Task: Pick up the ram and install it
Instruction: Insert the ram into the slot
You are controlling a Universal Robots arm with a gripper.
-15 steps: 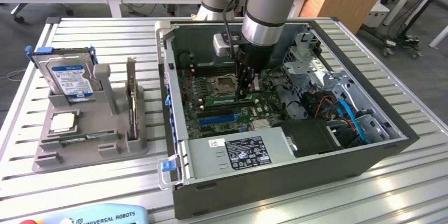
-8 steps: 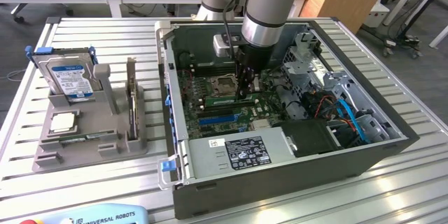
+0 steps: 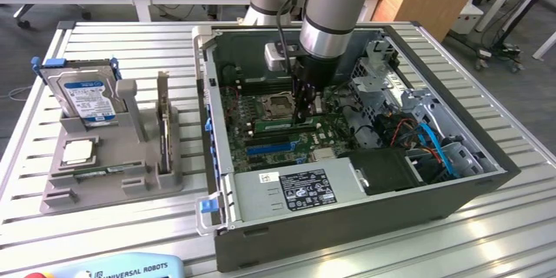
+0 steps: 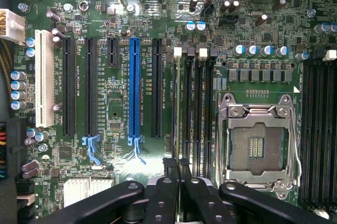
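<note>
At lower centre, wrist view: fingers (image 4: 169,171) pinched shut, seemingly on the ram (image 4: 176,129).
Ram axis: edge-on, running up-frame along the memory slots (image 4: 197,108), left of the processor socket (image 4: 256,140).

The jaws pinch the ram (image 4: 175,108) edge-on above memory slots (image 4: 197,103) on the motherboard (image 4: 116,92)

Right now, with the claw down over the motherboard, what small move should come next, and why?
Probably a short, straight push down: the claw is shut on the ram, which looks lined up along the memory slots beside the empty processor socket.
</note>
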